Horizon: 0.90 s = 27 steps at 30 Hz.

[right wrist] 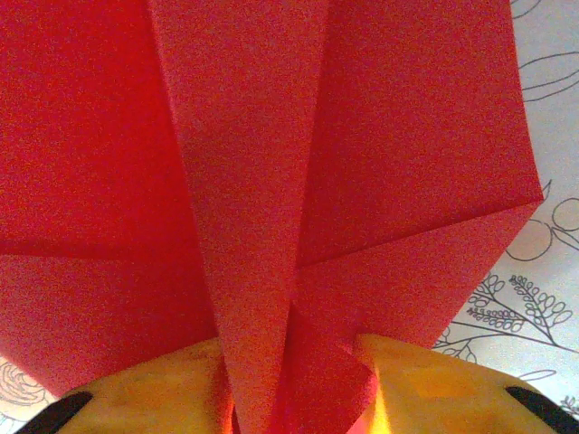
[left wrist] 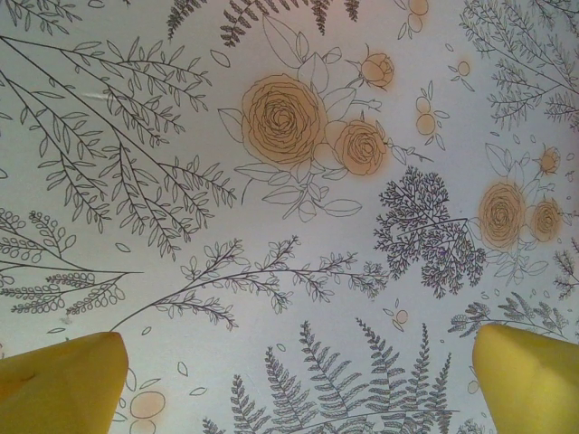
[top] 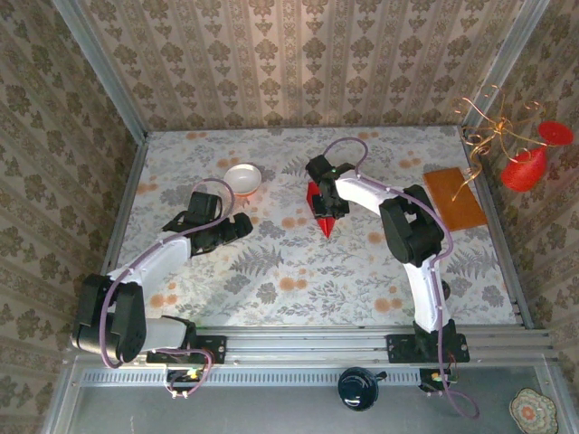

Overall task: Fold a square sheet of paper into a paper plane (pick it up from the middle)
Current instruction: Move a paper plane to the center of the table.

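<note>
Mid-table, right gripper (right wrist: 294,366) straddles slim red folded-paper plane (right wrist: 253,163) — pinch uncertain; if slack, creases may spring apart — left gripper (left wrist: 297,362) gapes empty.

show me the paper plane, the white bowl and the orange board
paper plane (top: 327,226), top view, its pointed nose
white bowl (top: 242,177), top view, its inside
orange board (top: 455,201), top view, its middle

Slim red folded paper plane (right wrist: 271,181): matt, fine-grained, crisply creased. Floral printed table cover (left wrist: 271,298): smooth, matt, slight wrinkles.
</note>
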Motion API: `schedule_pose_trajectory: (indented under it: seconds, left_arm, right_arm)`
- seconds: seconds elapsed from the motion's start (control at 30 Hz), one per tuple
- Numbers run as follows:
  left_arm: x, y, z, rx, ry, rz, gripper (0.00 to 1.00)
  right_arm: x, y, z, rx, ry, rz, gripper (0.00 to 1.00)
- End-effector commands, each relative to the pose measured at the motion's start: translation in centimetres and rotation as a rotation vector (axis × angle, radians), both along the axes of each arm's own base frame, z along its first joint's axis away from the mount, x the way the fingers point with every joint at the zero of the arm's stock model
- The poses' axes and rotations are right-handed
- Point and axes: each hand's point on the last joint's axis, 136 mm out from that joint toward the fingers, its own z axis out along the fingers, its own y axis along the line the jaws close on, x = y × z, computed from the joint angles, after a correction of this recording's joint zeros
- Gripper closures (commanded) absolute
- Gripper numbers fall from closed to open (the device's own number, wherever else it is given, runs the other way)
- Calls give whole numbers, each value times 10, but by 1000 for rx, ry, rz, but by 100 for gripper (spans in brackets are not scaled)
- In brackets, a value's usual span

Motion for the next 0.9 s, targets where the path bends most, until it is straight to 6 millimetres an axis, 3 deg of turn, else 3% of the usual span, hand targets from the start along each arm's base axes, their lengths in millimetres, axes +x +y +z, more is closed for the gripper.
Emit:
schedule_pose_trajectory:
  seconds: [0.0,0.3,0.6,0.87]
  left_arm:
    - [-3,6,-1,22,1,-2,1]
    - [-4,5,-4,23,14,-4,1]
    - [-3,4,-4,18,13,-7,1]
    - [-3,2,-8,11,25,-8,1]
  right_arm:
    - [-7,-11,-19,-105,41,23,58]
    - [-8,-13,-20,-179,20,33,53]
    - [4,0,31,-70,-105,18,56]
    - [1,4,26,-33,-96,12,59]
